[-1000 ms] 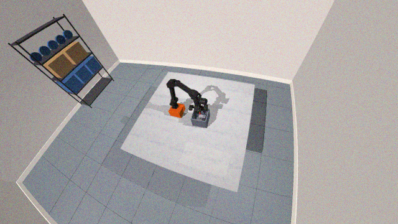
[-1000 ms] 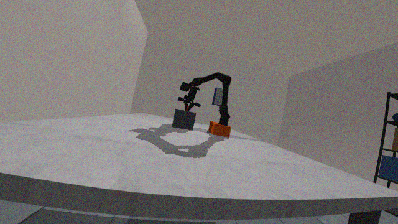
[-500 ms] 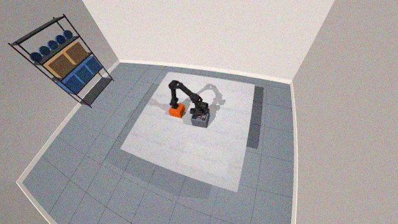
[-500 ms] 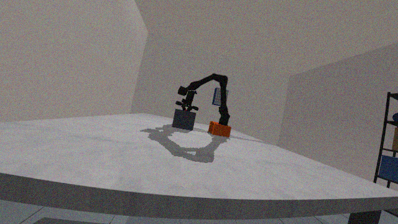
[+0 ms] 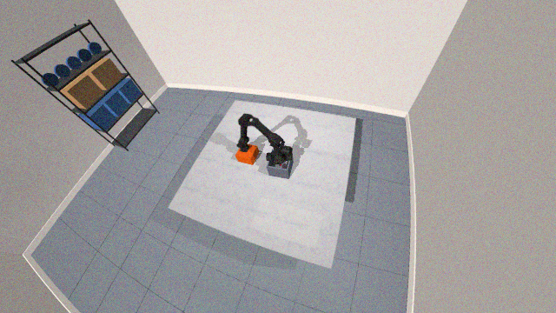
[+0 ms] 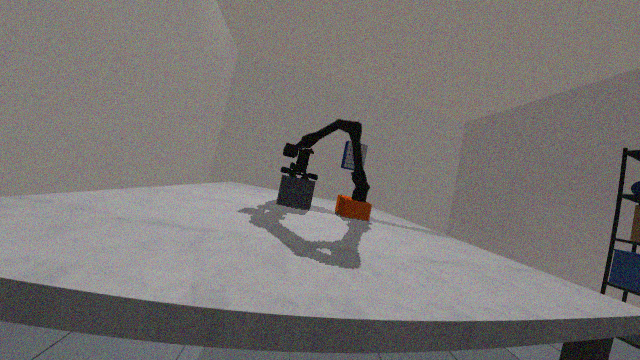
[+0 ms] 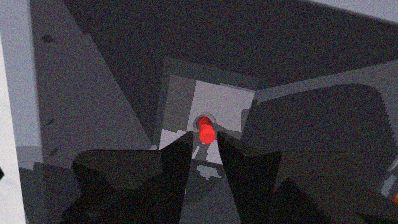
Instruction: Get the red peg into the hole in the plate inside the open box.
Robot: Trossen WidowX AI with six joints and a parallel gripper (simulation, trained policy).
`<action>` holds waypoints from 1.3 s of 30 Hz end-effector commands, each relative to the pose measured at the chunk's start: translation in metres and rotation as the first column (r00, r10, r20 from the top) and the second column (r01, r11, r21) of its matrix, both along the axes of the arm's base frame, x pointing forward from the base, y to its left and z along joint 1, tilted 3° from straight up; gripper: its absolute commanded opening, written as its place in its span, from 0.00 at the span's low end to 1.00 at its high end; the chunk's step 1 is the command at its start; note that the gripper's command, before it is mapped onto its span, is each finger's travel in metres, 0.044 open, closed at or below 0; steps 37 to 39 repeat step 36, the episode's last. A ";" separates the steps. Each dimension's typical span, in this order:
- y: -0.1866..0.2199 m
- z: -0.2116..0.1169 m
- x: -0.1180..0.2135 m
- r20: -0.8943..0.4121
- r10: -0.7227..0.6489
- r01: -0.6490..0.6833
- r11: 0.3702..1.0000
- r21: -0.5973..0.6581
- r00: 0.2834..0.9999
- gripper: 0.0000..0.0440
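Peg (image 5: 281,164) (image 7: 206,135) in the box (image 5: 278,170) (image 6: 296,192) (image 7: 225,35), far end at the plate's (image 7: 225,102) hole (image 7: 197,123), the gripper (image 5: 281,161) (image 6: 298,173) (image 7: 205,135) narrow around its near end — whether gripping, I cannot tell — so insertion looks in hand, calling for straightening, then pressing down.

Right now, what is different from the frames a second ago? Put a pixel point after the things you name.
The jaws have come down toward the open box (image 5: 279,170) (image 6: 295,192) and straightened toward vertical; their fingertips now sit on either side of the red peg (image 7: 206,134). Whether they grip it, I cannot tell. The box and the orange base (image 5: 247,155) (image 6: 353,208) stayed put.
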State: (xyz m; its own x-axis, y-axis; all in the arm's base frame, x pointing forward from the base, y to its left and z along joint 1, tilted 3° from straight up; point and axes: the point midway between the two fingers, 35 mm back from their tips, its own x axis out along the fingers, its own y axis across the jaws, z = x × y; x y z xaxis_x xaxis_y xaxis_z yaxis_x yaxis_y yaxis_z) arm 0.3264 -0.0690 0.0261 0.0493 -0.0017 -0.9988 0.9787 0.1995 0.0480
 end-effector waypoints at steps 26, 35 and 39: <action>-0.016 0.058 0.024 0.099 -0.035 0.009 0.969 0.246 0.995 0.49; -0.029 0.083 0.036 0.176 -0.045 -0.005 0.962 0.273 0.983 0.52; -0.030 0.086 0.037 0.186 -0.045 -0.008 0.962 0.275 0.981 0.52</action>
